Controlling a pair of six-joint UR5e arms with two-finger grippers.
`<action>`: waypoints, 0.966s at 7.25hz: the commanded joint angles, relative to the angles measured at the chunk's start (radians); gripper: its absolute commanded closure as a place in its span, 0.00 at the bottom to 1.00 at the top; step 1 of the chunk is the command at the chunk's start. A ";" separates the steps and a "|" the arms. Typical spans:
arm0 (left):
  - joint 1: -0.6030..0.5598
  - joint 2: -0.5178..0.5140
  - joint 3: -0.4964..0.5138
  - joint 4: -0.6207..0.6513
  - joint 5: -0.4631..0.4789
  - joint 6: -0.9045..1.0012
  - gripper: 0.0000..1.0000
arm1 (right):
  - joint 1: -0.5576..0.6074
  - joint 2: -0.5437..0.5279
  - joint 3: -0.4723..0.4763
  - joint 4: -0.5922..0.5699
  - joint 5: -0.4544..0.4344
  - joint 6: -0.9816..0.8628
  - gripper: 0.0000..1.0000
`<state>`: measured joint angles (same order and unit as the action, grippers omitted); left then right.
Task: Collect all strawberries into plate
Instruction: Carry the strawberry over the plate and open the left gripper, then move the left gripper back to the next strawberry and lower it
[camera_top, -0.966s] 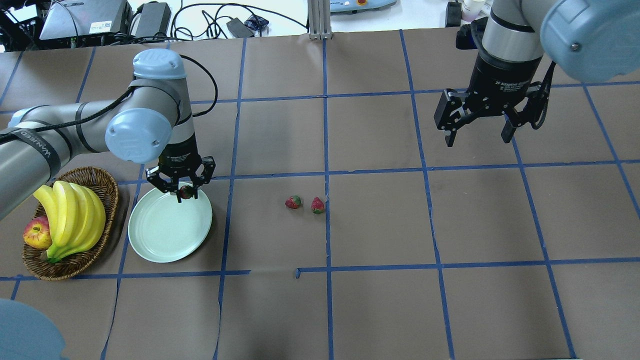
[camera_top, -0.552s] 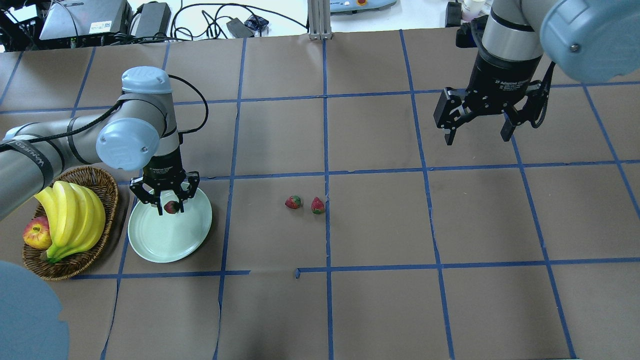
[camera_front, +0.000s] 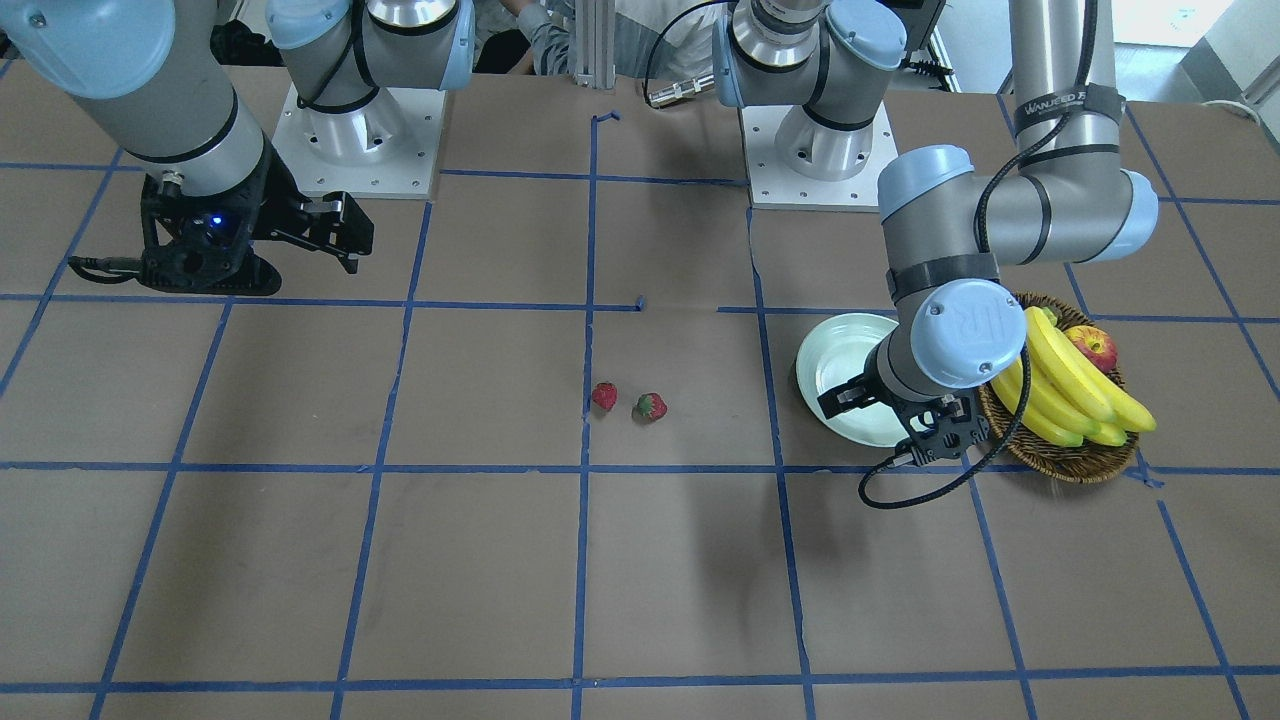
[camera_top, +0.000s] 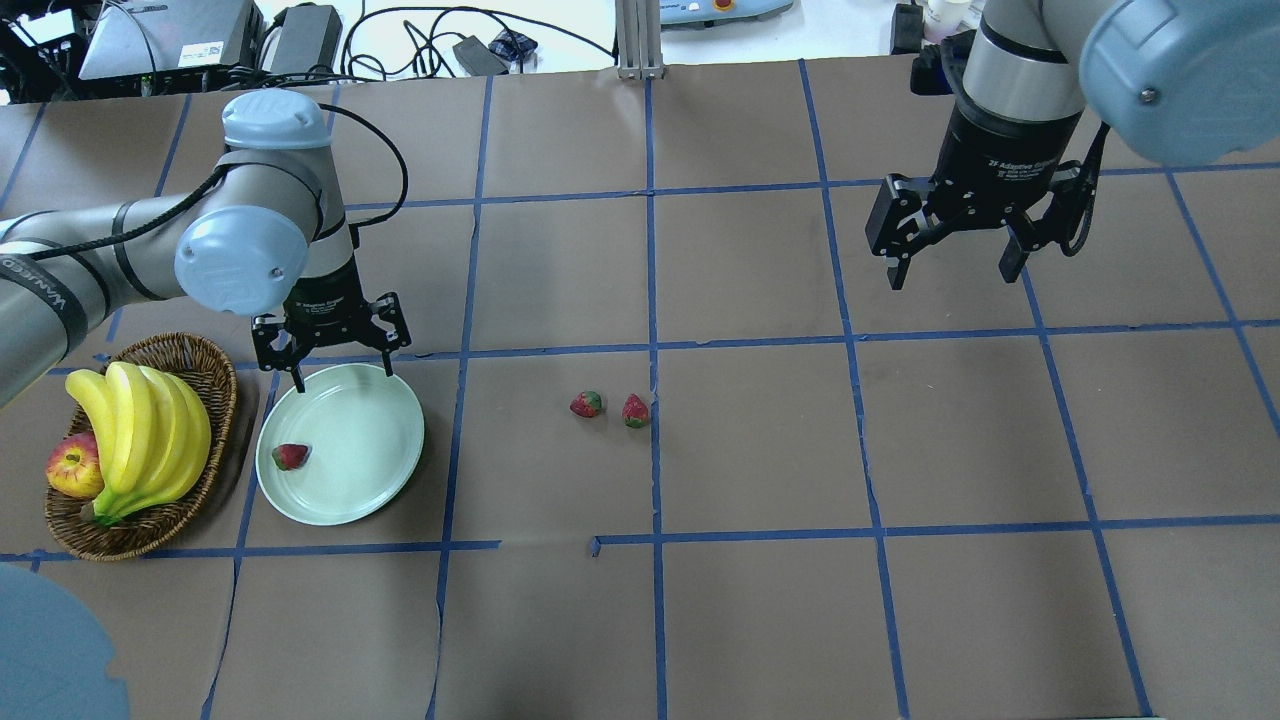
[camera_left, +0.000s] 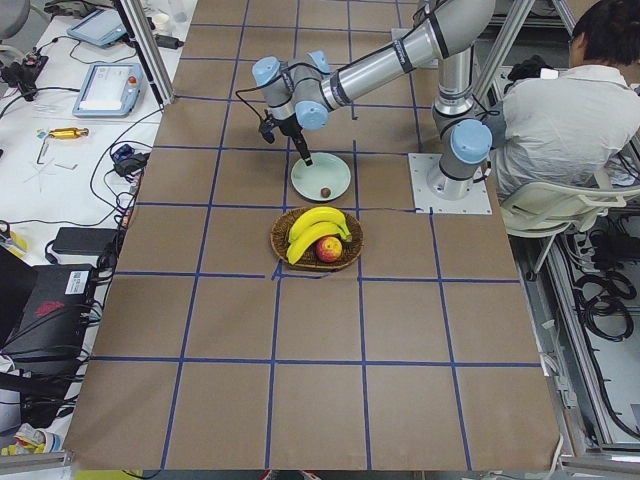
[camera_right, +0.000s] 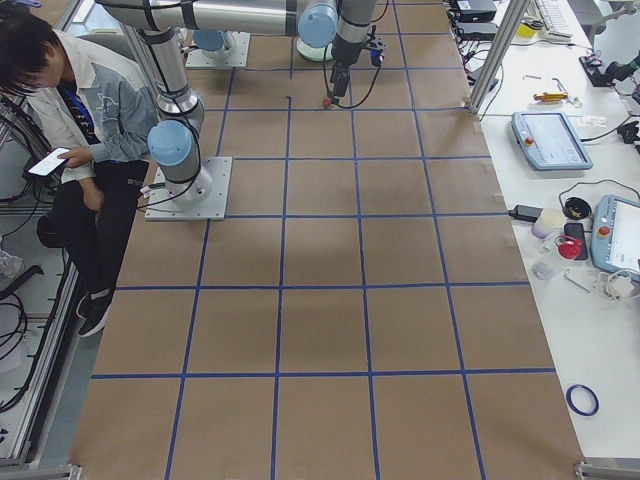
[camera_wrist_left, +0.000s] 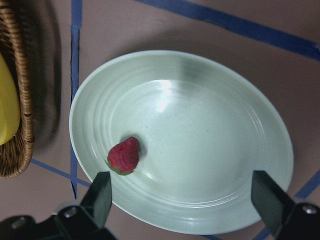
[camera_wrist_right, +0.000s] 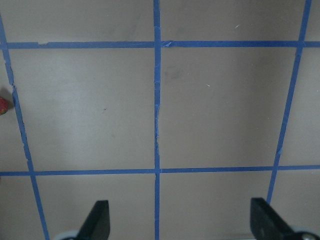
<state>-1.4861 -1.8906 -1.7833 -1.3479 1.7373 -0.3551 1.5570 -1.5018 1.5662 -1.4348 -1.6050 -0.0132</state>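
The left tool (camera_top: 342, 378) is hovering released over the rim of a round pale mint-green glossy plate (camera_top: 370, 440). One small red strawberry (camera_top: 291, 456) is lying inside it, near that tool. A second strawberry (camera_top: 586, 404) and a third strawberry (camera_top: 635, 410) are sitting together between both tools. The right tool (camera_top: 948, 278) is hanging released.

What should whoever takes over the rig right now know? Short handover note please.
Left gripper: open, empty, above the rim of the plate on the side away from the robot.
Right gripper: open, empty, hovering over bare table, well away from the fruit.
Done: one strawberry lies in the plate.
Left: two strawberries lie near the table's middle, side by side, not touching. Both need to go into the plate.
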 joint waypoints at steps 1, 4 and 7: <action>-0.067 0.004 0.016 0.016 -0.097 -0.276 0.00 | 0.000 0.000 0.000 -0.001 -0.001 -0.001 0.00; -0.186 -0.031 0.012 0.154 -0.209 -0.615 0.00 | 0.000 0.000 0.003 0.001 0.000 -0.001 0.00; -0.282 -0.073 0.005 0.202 -0.295 -0.789 0.02 | 0.000 -0.002 0.020 -0.001 0.002 0.001 0.00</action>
<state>-1.7263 -1.9459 -1.7761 -1.1540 1.4612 -1.0816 1.5570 -1.5031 1.5825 -1.4353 -1.6032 -0.0125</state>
